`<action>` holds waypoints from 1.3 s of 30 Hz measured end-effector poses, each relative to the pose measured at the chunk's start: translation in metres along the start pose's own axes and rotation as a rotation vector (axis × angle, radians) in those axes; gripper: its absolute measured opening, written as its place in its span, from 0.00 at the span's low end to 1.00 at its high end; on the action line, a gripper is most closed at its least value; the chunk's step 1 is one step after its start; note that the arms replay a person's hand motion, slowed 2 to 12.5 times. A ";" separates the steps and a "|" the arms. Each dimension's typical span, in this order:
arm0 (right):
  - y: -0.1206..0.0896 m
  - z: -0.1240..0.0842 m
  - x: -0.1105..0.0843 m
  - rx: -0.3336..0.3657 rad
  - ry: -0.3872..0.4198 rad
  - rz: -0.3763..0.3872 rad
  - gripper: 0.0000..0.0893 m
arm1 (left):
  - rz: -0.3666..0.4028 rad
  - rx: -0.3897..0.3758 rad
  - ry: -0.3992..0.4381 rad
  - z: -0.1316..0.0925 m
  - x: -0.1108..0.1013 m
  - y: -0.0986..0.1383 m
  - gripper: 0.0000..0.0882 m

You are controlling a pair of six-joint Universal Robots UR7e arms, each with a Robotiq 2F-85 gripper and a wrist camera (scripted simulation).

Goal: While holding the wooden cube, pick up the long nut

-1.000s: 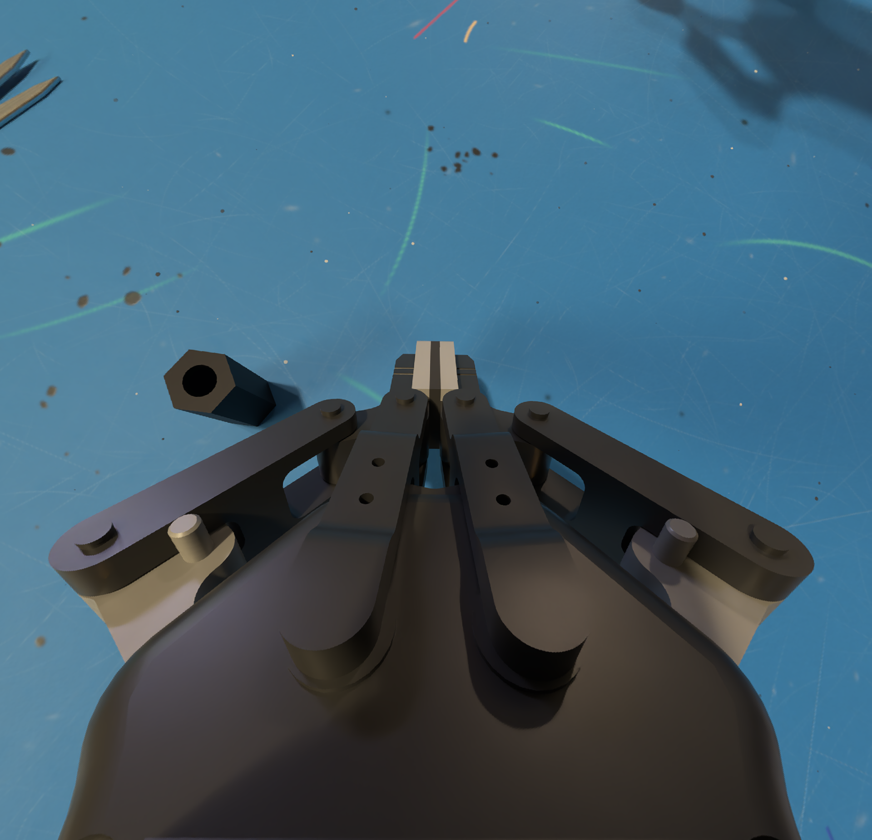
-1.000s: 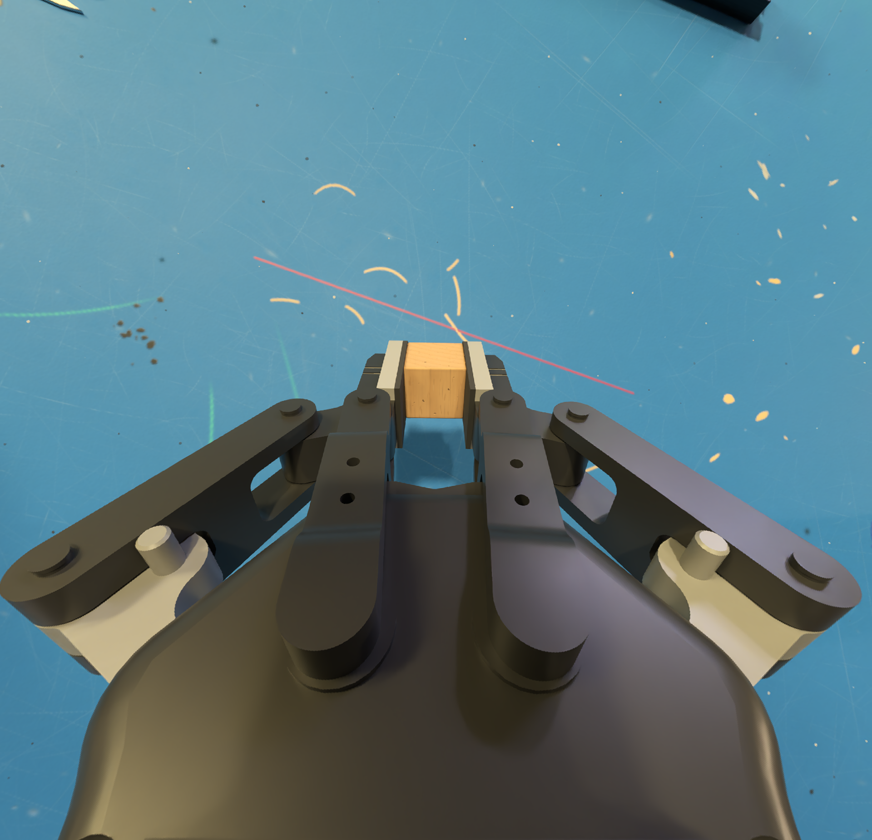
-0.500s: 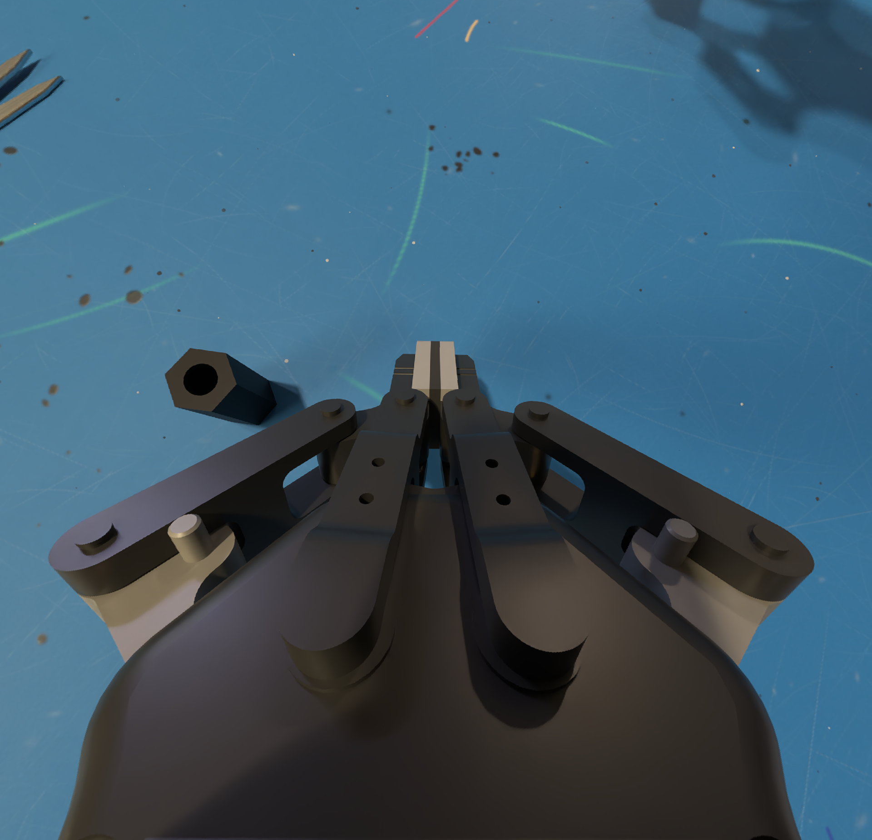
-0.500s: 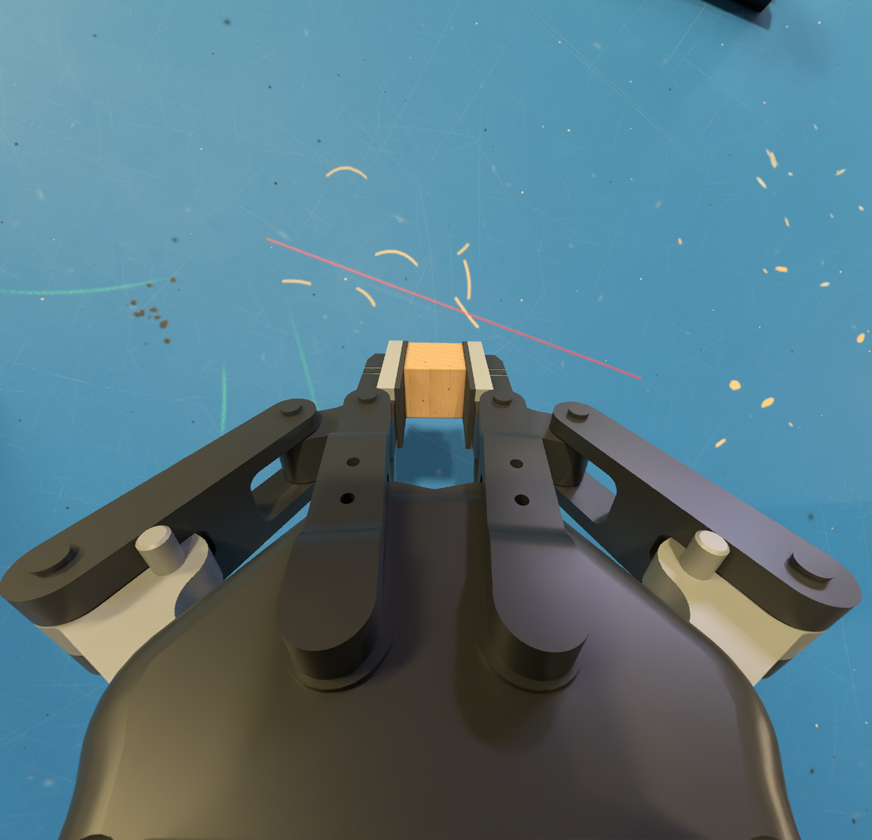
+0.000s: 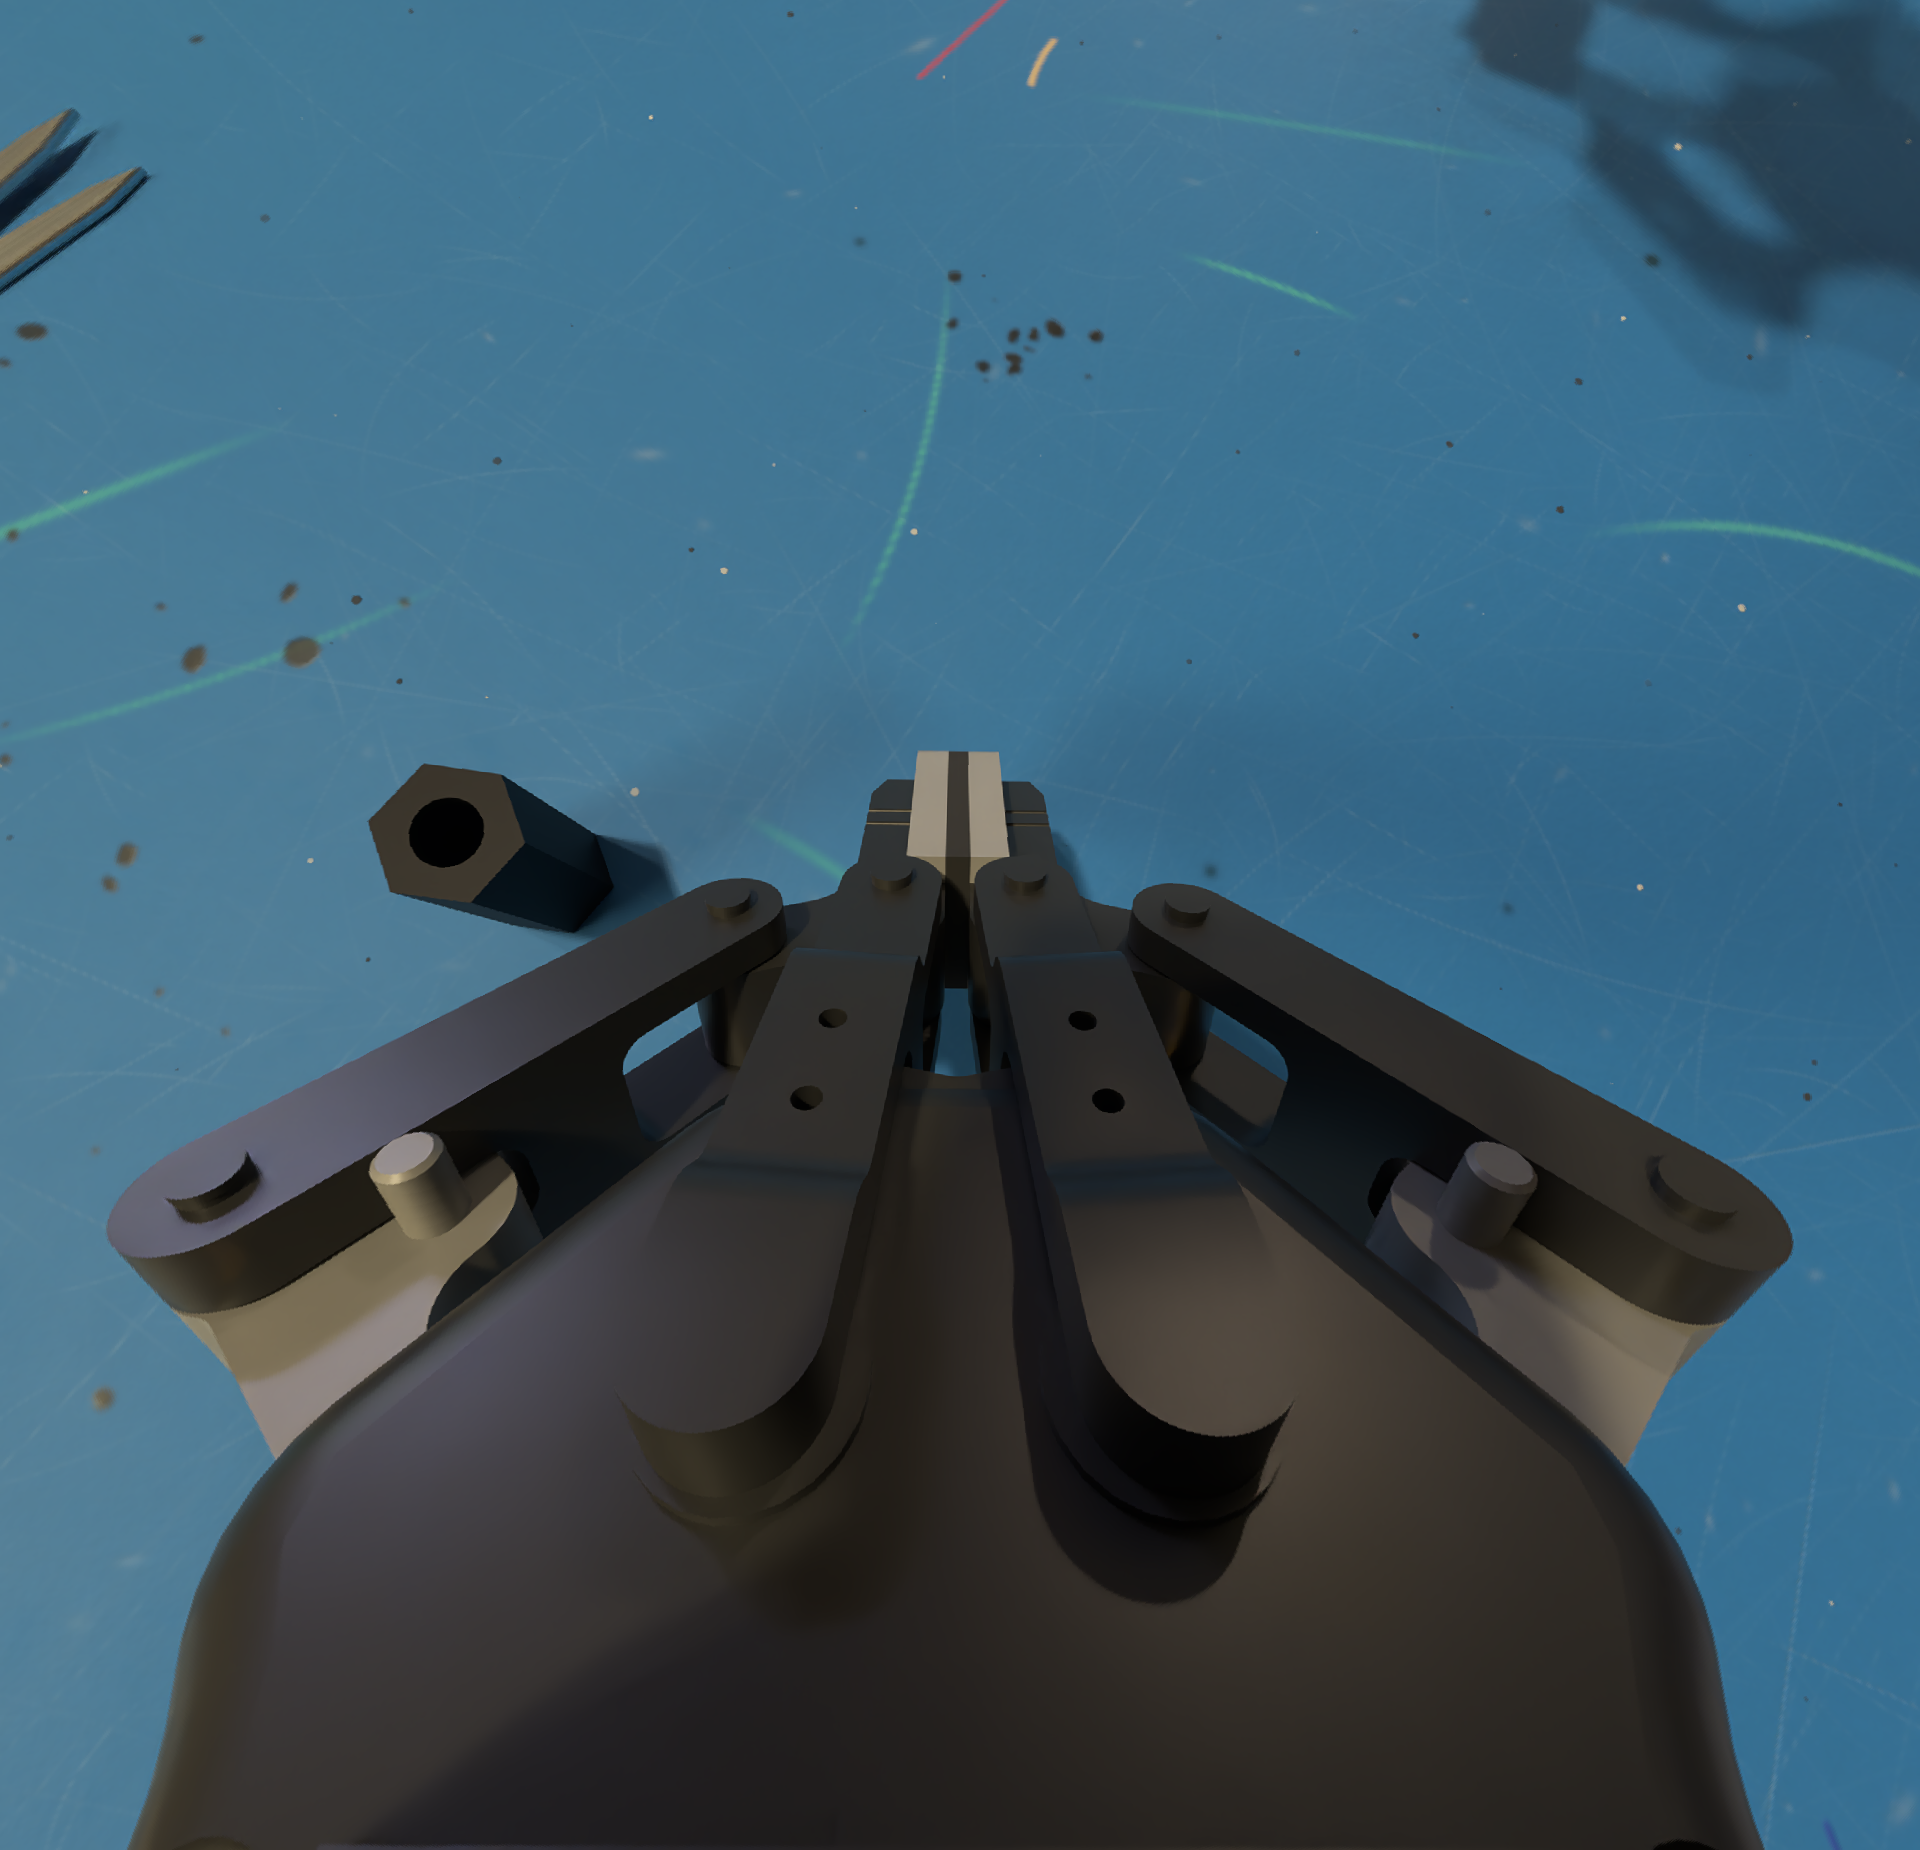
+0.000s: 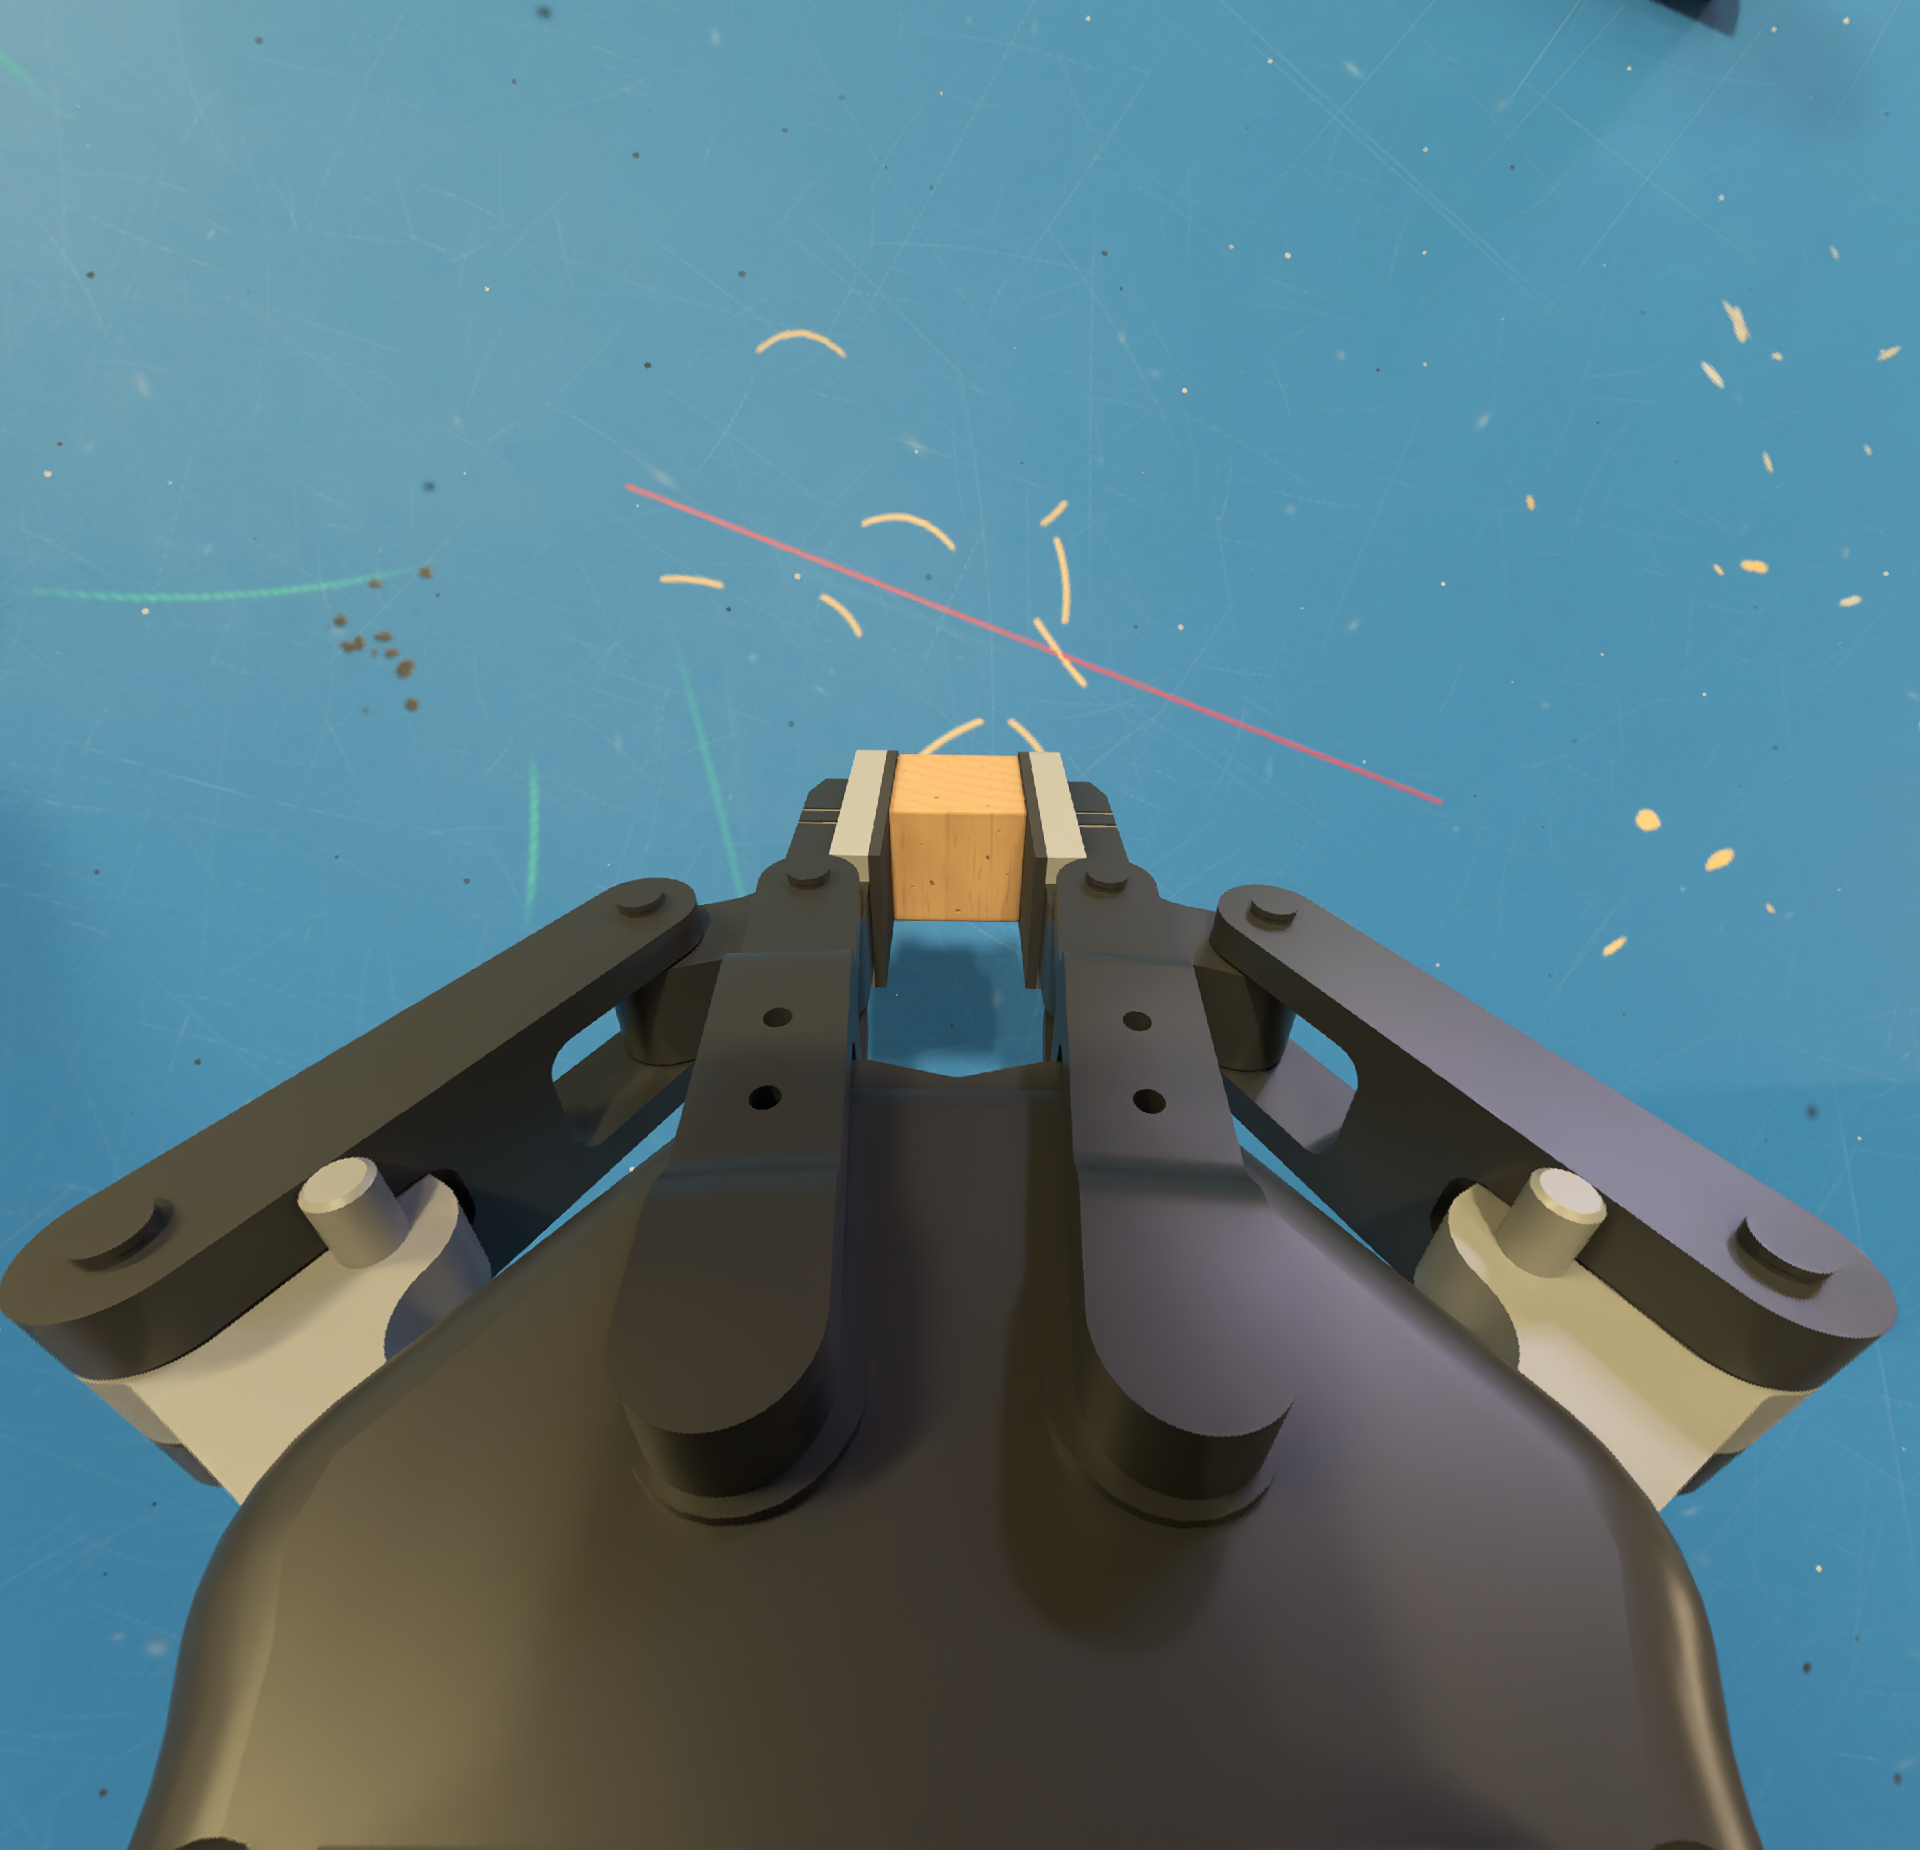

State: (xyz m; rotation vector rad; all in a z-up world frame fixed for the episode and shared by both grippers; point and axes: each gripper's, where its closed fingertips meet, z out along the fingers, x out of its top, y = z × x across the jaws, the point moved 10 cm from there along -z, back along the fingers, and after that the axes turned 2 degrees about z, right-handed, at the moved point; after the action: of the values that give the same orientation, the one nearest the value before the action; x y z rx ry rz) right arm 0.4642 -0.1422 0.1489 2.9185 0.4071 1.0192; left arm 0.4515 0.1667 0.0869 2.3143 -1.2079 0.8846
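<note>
Right gripper (image 6: 957, 813) has drawn back, clamping wooden cube (image 6: 956, 850); left gripper (image 5: 957, 808) closed.

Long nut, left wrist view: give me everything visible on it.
The nut is a dark, near-black hexagonal prism with a matte, metal-like look and a round bore through its length. It stands upright on the blue table, open end turned up toward the camera, casting a small shadow to its right. Nothing grips or touches it: the left gripper, shut and empty, sits apart to its right.
</note>
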 end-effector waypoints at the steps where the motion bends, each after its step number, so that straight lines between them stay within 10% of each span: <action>1: 0.000 0.000 0.000 0.001 0.000 -0.001 0.22 | 0.000 0.000 0.000 0.000 0.000 0.000 0.00; 21: -0.004 -0.006 -0.003 -0.015 0.045 -0.006 0.22 | 0.008 0.011 -0.003 0.000 0.000 0.001 0.00; 39: -0.008 -0.067 0.001 -0.054 0.341 -0.031 0.22 | -0.007 0.010 0.004 0.000 -0.001 0.000 0.00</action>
State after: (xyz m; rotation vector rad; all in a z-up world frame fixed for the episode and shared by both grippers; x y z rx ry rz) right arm 0.4222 -0.1388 0.2011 2.6813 0.4233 1.5026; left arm 0.4508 0.1672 0.0867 2.3221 -1.1963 0.8937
